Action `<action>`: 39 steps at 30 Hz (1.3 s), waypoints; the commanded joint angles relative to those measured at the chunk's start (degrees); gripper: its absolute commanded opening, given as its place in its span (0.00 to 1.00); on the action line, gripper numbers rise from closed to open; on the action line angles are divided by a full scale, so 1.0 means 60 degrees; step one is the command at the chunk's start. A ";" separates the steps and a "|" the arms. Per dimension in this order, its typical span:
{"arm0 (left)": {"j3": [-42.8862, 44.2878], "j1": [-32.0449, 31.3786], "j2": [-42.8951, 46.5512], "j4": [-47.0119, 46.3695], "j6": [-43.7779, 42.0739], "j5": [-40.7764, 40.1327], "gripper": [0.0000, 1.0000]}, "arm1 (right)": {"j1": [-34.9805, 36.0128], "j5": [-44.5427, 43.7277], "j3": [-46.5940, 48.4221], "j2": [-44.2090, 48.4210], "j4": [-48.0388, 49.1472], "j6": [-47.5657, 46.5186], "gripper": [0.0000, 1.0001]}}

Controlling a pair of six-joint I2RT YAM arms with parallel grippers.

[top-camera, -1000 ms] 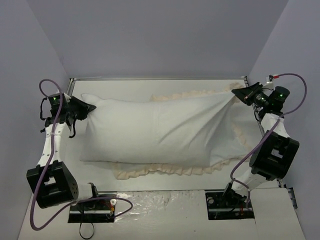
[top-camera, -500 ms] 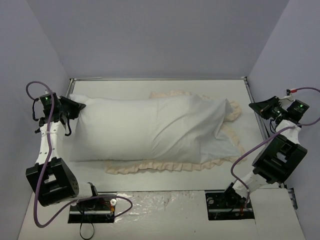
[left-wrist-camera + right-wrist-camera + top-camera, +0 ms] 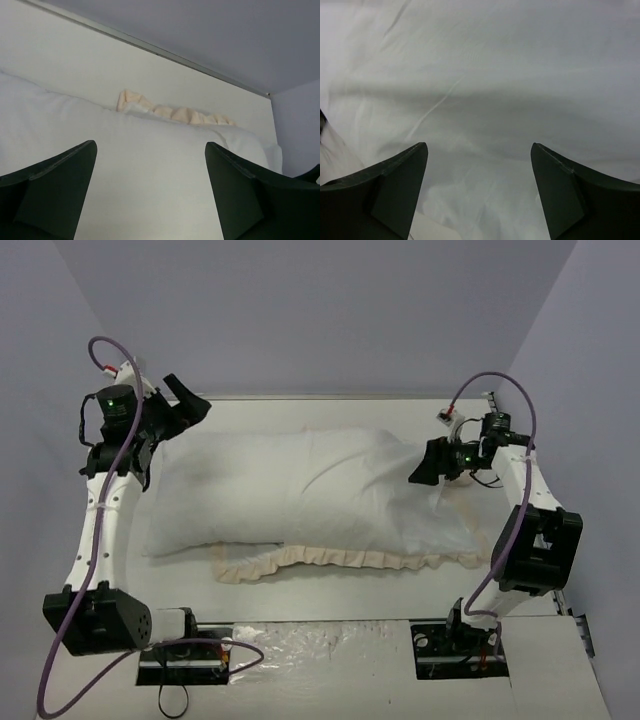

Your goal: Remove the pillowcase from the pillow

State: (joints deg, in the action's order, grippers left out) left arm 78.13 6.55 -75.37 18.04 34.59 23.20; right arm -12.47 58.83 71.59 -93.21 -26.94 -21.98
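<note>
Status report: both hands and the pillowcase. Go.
Left hand open, empty, raised near pillow left end. Right hand open, empty, over right end. Pillowcase frill showing under pillow, not gripped. Nothing in the way.

The pillow [image 3: 290,490] spans the middle of the counter [image 3: 300,412] nearly side to side and blocks any low pass across. The pillowcase [image 3: 340,558] frill lines its near edge. Bare counter runs behind the pillow and in front of the frill. The left hand [image 3: 190,400], jaws apart, hangs clear above the far left corner. The right hand [image 3: 425,465], jaws apart, crowds the pillow's right end.
</note>
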 commanded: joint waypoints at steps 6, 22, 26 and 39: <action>-0.1667 -0.3121 0.2614 0.0596 -0.1868 -0.0613 0.89 | 0.1346 -0.2579 -0.0564 0.1762 -0.5934 -0.9804 0.84; -0.4291 -0.7812 0.5503 0.2763 0.5100 -0.6912 0.88 | 0.4246 -0.5334 -0.4914 0.4827 -0.0262 -0.6755 0.83; -0.4554 -0.8573 0.5034 0.3116 0.6757 -0.7834 0.89 | 0.4523 -0.5950 -0.5486 0.4754 0.0753 -0.6167 0.82; -0.3616 -1.1241 0.2426 0.6222 1.2325 -1.0326 0.92 | 0.4700 -0.5528 -0.5721 0.4578 0.1282 -0.5625 0.14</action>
State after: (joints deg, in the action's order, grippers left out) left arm 54.74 -58.78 -61.49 49.91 97.80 -33.54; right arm 15.44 25.61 37.04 -65.12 -20.12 -57.04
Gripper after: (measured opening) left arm 0.918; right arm 0.156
